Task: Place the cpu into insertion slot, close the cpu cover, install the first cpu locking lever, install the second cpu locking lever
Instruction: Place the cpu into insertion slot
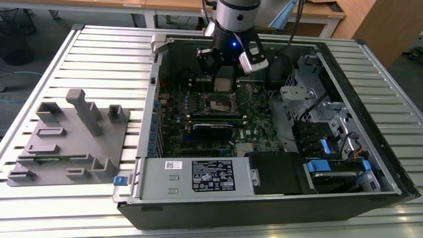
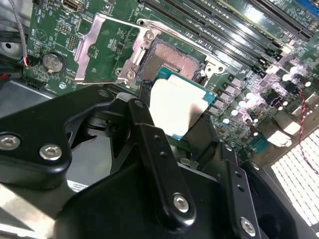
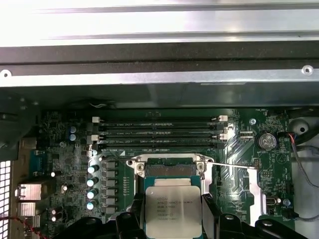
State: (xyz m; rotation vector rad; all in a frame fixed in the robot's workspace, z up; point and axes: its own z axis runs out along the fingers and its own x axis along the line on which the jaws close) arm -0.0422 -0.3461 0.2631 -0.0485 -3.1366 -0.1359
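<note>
Jaws: closed on the chip. In the first wrist view the gripper (image 3: 172, 218) has a finger against each of two opposite edges of the cpu (image 3: 173, 199), metal top facing up. The chip looks level between the fingers, not cocked.

Chip vs. slot: the insertion slot (image 3: 169, 169) lies below the held chip. The chip's edges run parallel to the slot's rim, so I judge there is no twist between the two. In the second wrist view the chip overlaps the slot's near edge, with most of the dark contact field uncovered. The chip appears to hang above the motherboard (image 3: 65, 149); whether it touches the rim, cannot tell.

Slot state: open, nothing seated in it. The cpu cover (image 2: 84, 47) is swung back off the slot and lies out over the board, between the slot and the coin battery (image 2: 51, 60). A locking lever (image 3: 232, 166), thin wire, runs from a slot corner out across the board and looks unlatched.

Further out: the long memory slots (image 3: 159, 132) run along the slot's far edge, away from the jaws; beyond them is the wall of the computer case (image 3: 149, 77).

Judgement: the chip hangs roughly over the slot and has still to be lowered; placement not yet done
</note>
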